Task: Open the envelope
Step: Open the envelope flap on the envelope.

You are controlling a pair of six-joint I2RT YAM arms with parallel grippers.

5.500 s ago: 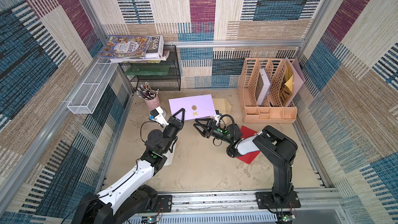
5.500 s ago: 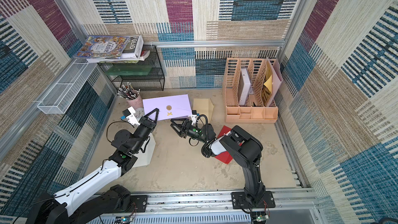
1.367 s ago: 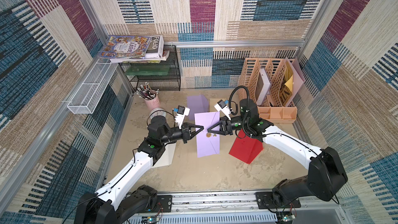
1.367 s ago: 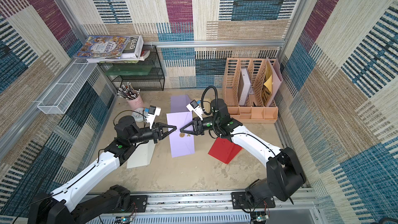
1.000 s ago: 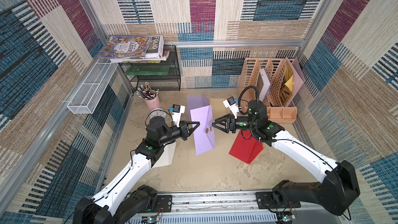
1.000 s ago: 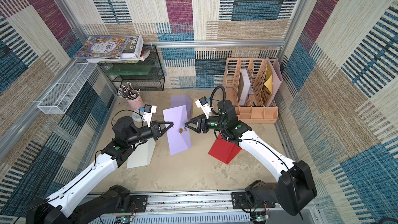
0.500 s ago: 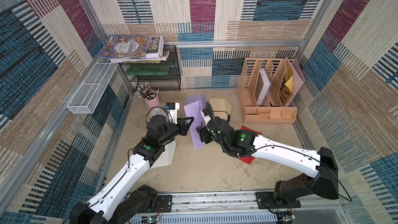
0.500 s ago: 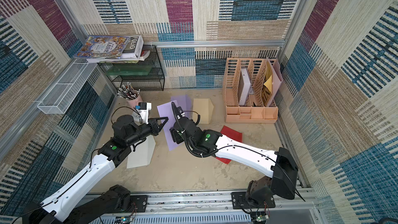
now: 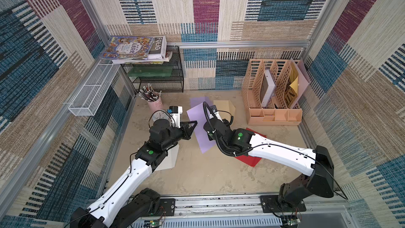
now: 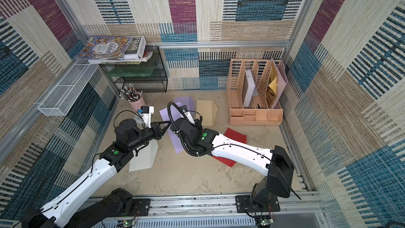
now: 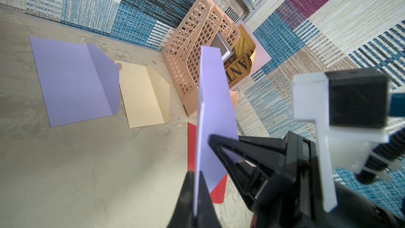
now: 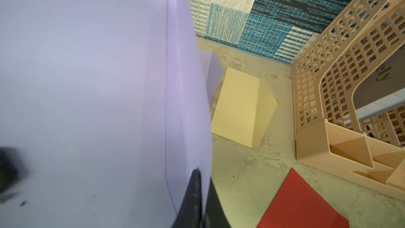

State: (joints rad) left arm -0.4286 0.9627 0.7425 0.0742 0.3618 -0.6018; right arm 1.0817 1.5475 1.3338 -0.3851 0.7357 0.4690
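1. Sandy tabletop (image 9: 197,176) ran out from the arm bases, walled in by patchwork carpet.
2. Left gripper (image 9: 193,124) was clamped shut on the lilac envelope (image 9: 200,132), which stood lifted on edge at mid-table between both arms.
3. Right gripper (image 12: 198,185) was closed too, pinching another edge of the same envelope.
4. Under the right arm lay a red sheet (image 9: 252,160). Behind it were a second lilac envelope (image 11: 72,80) and a cream envelope (image 9: 225,108), both with flaps open.
5. Farthest back stood a peach file rack (image 9: 274,115).
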